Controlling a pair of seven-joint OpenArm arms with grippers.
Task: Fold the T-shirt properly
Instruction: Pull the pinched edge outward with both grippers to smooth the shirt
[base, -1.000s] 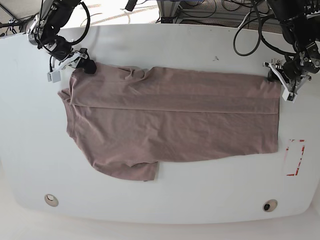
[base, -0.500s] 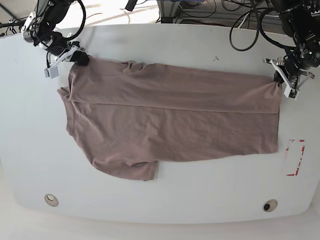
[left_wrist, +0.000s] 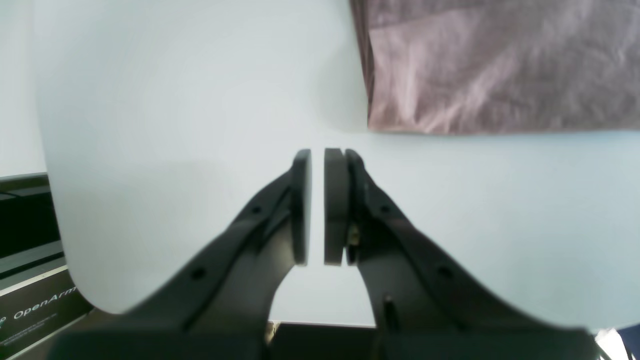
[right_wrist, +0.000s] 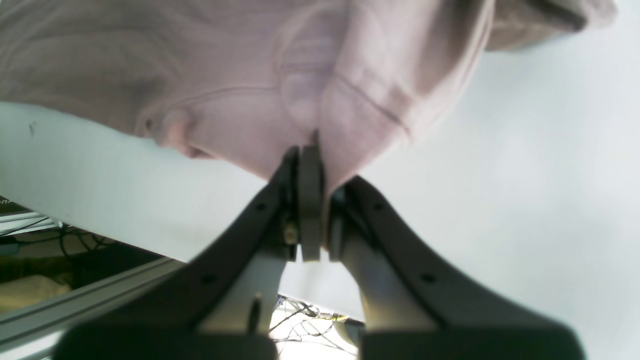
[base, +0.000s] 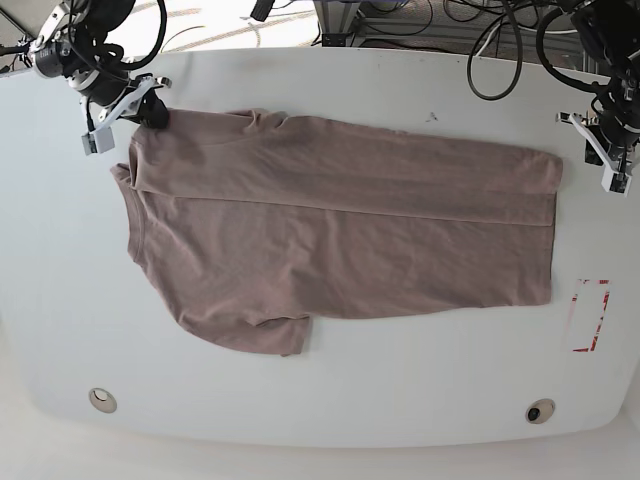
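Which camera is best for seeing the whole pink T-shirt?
The base view: it shows the whole T-shirt spread on the table. The right wrist view shows only part of it, pinched in the right gripper. The left wrist view shows just one corner, beyond the shut left gripper.

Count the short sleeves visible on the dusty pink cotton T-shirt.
1: a short sleeve sticks out at the near edge of the dusty pink cotton T-shirt. The other is probably hidden under the far fold.
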